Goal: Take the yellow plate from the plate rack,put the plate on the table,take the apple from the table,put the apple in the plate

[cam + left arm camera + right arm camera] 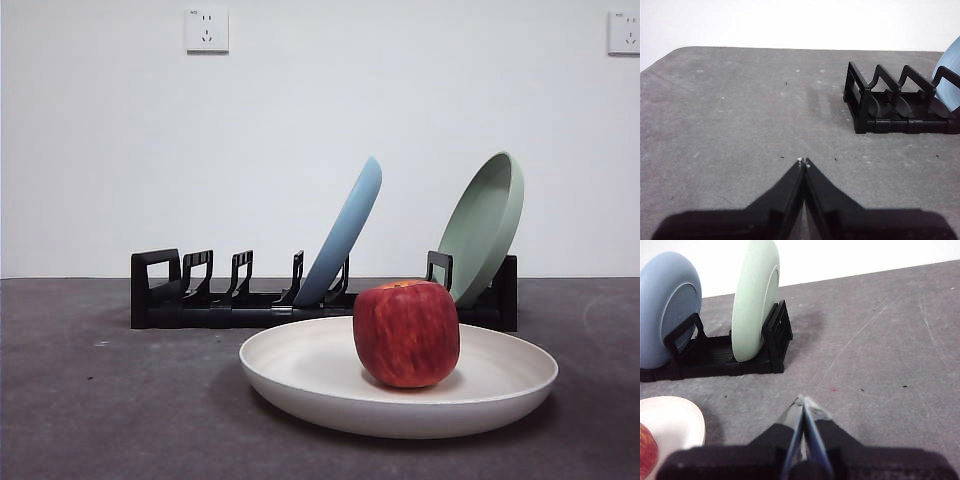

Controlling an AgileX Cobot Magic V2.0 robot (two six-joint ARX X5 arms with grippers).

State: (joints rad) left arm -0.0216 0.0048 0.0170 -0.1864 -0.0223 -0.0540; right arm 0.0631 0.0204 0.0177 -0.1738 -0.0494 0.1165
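The cream yellow plate [320, 375] lies flat on the dark grey table [90, 400] in front of the black plate rack [200, 300]. The red apple [406, 333] sits in the plate, about at its middle. In the right wrist view an edge of the plate [675, 422] and a sliver of the apple [646, 450] show. My right gripper [803, 401] is shut and empty over bare table, right of the plate. My left gripper [803, 162] is shut and empty over bare table, left of the rack's handle end [860, 100]. Neither gripper shows in the front view.
A light blue plate [345, 232] and a pale green plate [485, 225] stand tilted in the rack, also in the right wrist view [665, 305] [755, 300]. Several rack slots at the left stand empty. A wall with two sockets is behind.
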